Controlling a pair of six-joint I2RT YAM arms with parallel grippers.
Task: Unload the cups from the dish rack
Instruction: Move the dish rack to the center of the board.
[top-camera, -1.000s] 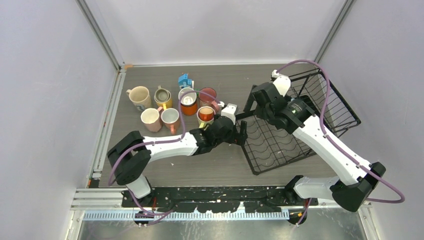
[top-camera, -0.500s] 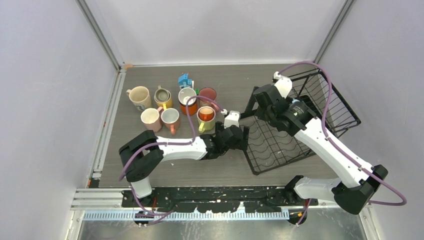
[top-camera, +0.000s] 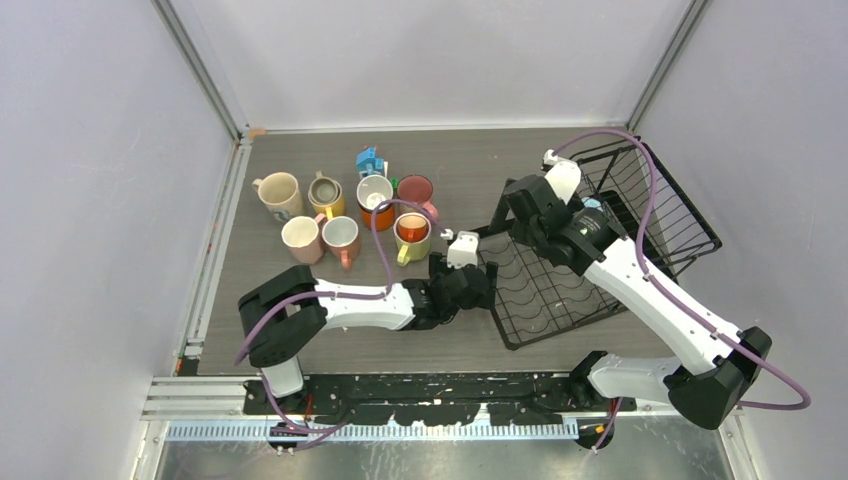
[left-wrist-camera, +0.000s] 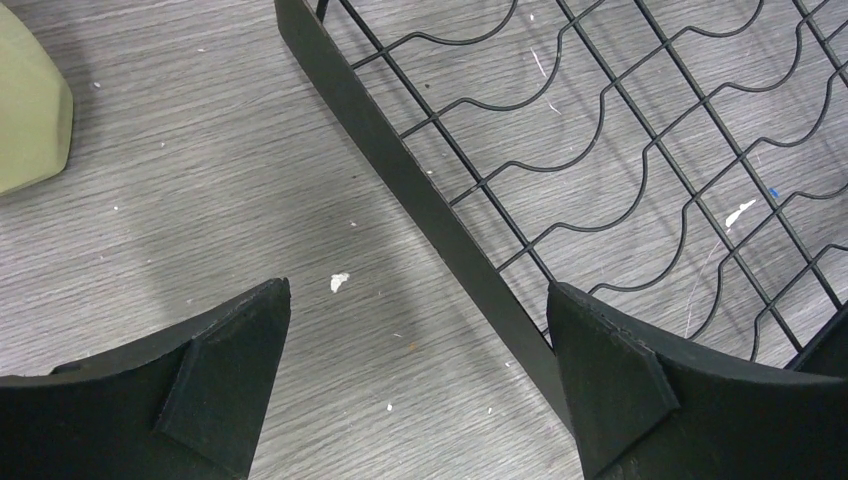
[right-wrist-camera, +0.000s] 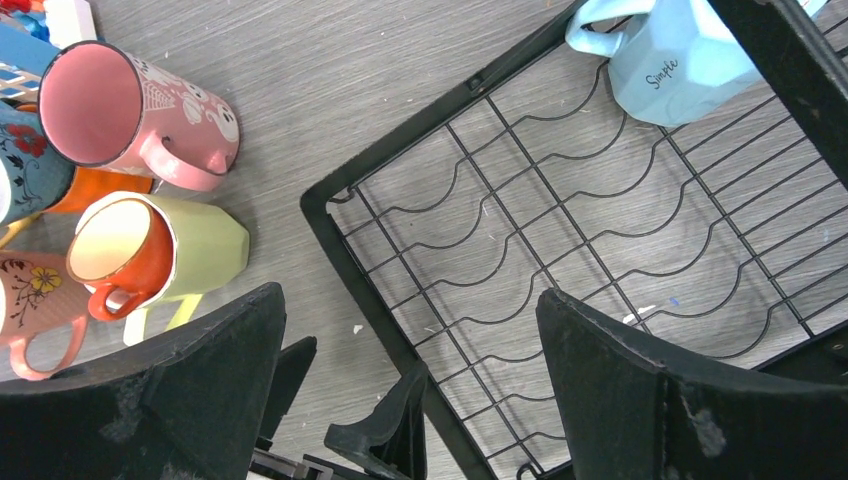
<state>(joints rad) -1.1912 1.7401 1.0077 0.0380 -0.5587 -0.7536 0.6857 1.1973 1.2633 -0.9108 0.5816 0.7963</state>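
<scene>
cups (top-camera: 340, 238) are grouped on the desk (top-camera: 480, 160) at left. the left end effector (left-wrist-camera: 420, 330) is held open, empty, over the rim of the dish rack (top-camera: 560, 290). the right end effector (right-wrist-camera: 410, 330) is spread open above it, a pale blue cup (right-wrist-camera: 680, 55) being seen inside.

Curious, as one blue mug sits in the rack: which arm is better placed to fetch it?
Right, probably: the right tool hangs open over the dish rack, blue mug just ahead; the left tool sits at the rim.

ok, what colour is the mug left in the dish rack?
Light blue mug, "Simple" lettered on its side, in the dish rack. Right wrist view shows it best.
</scene>
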